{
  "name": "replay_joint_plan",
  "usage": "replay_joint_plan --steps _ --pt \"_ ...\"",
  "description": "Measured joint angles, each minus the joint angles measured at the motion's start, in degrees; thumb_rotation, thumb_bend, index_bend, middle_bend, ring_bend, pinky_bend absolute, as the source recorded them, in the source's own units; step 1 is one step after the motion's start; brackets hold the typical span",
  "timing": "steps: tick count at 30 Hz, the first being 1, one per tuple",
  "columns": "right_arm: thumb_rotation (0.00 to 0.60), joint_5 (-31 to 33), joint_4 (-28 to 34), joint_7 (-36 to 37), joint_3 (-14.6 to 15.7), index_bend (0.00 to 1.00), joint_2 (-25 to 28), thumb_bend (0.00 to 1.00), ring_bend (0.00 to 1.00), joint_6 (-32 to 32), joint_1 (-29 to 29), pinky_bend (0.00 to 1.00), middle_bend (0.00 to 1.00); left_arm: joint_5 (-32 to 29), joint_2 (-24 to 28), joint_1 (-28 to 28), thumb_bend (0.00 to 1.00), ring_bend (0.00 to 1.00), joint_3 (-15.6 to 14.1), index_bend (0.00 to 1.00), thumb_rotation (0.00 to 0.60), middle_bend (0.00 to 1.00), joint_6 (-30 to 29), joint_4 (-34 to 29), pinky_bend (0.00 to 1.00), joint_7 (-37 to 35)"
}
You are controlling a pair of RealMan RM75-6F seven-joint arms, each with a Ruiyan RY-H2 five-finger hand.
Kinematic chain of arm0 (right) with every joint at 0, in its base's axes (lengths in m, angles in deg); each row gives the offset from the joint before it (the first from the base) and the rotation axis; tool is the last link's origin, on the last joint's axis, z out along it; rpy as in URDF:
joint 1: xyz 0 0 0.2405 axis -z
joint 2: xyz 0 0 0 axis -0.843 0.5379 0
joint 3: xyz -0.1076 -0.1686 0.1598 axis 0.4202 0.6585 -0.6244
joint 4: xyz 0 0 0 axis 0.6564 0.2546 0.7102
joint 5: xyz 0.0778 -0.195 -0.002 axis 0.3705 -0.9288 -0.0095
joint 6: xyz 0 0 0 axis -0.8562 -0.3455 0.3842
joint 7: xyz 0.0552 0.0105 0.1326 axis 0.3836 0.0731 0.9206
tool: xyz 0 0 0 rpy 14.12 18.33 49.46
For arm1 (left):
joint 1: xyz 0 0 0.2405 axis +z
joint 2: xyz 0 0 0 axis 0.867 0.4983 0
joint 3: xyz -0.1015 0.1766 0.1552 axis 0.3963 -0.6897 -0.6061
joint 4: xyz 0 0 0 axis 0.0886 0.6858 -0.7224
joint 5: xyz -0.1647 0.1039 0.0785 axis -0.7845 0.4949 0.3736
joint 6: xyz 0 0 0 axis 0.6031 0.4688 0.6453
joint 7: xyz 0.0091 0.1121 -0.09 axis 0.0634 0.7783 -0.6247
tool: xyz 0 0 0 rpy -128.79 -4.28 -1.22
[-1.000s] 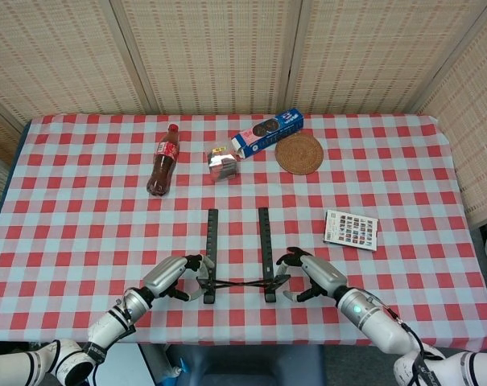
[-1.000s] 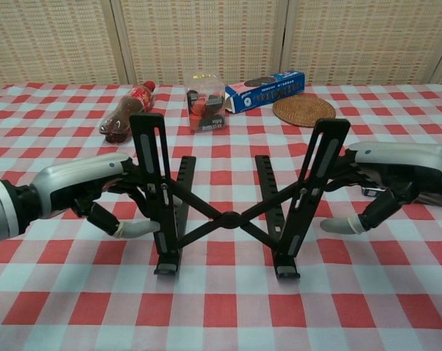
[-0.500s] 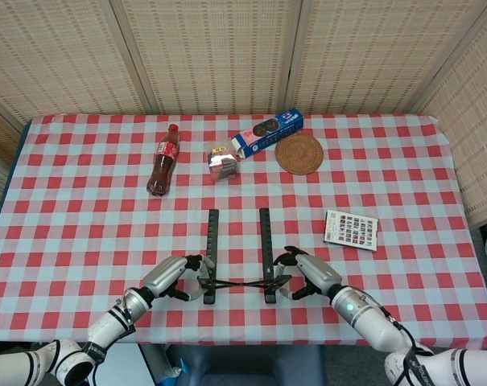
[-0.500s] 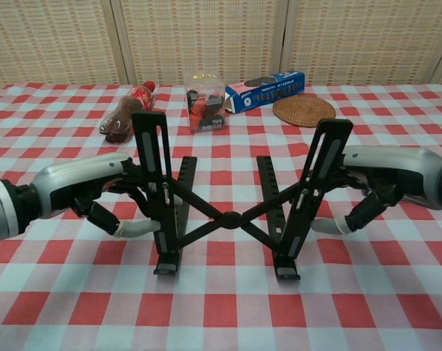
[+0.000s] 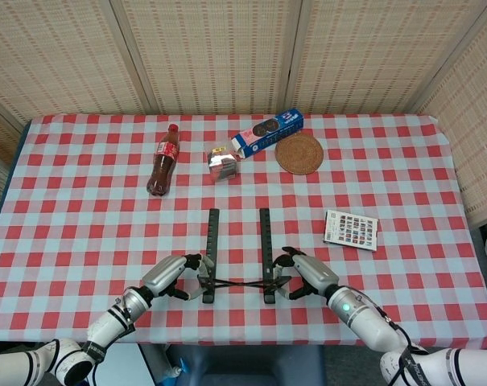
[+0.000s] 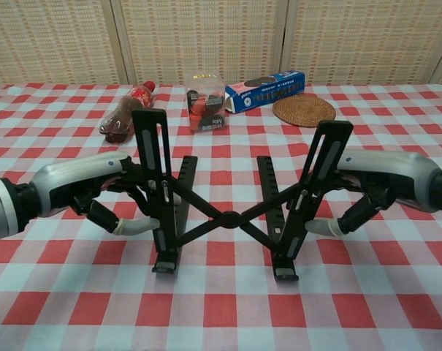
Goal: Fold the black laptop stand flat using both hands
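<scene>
The black laptop stand [image 5: 237, 256] sits near the table's front edge, two rails joined by a crossed link. In the chest view the stand [image 6: 231, 217] has both slotted arms raised and leaning outward. My left hand [image 5: 172, 277] wraps the left raised arm, fingers behind it and thumb tip against its lower front; the chest view shows this left hand [image 6: 89, 186] too. My right hand [image 5: 303, 273] holds the right raised arm the same way, and in the chest view the right hand [image 6: 370, 183] has its thumb tip touching that arm low down.
At the back lie a cola bottle [image 5: 163, 158], a clear snack box [image 5: 222, 161], a blue biscuit box [image 5: 267, 133] and a round woven coaster [image 5: 299, 153]. A printed card [image 5: 351, 229] lies right of the stand. The table edge [image 5: 243, 342] runs just in front of the hands.
My right hand has slid left until its thumb and fingers meet the stand's right arm, and that arm has hardly shifted. The left hand has hardly moved.
</scene>
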Motion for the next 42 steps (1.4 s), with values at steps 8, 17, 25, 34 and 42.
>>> replay_joint_plan --steps 8,17,25,34,42 --pt "0.6 -0.79 0.49 -0.39 -0.32 0.39 0.15 0.32 0.02 0.21 0.37 0.06 0.21 0.64 0.72 0.0 0.39 0.27 -0.42 0.32 0.393 0.28 0.2 -0.49 0.29 -0.57" --pt "0.6 -3.78 2.38 0.8 -1.91 0.14 2.23 0.21 0.02 0.76 0.75 0.06 0.15 2.27 2.87 -0.26 0.39 0.12 -1.23 0.01 0.331 0.11 0.41 -2.45 0.25 -1.56" --pt "0.6 -4.99 3.62 1.78 -3.75 0.11 2.65 0.2 0.02 2.08 0.92 0.06 0.14 4.35 7.22 0.53 0.39 0.07 -2.01 0.0 0.318 0.05 -1.94 -5.64 0.23 -2.13" --pt "0.6 -2.83 2.91 0.28 -5.62 0.1 0.07 0.2 0.02 3.66 0.02 0.06 0.13 5.66 12.51 2.53 0.39 0.07 -2.63 0.0 0.321 0.05 -5.91 -8.31 0.22 -0.84" --pt "0.6 2.21 0.59 -2.71 -7.17 0.04 -2.35 0.2 0.01 6.41 -0.63 0.06 0.09 5.61 14.36 3.51 0.39 0.07 -2.62 0.0 0.323 0.05 -7.26 -8.49 0.22 -0.82"
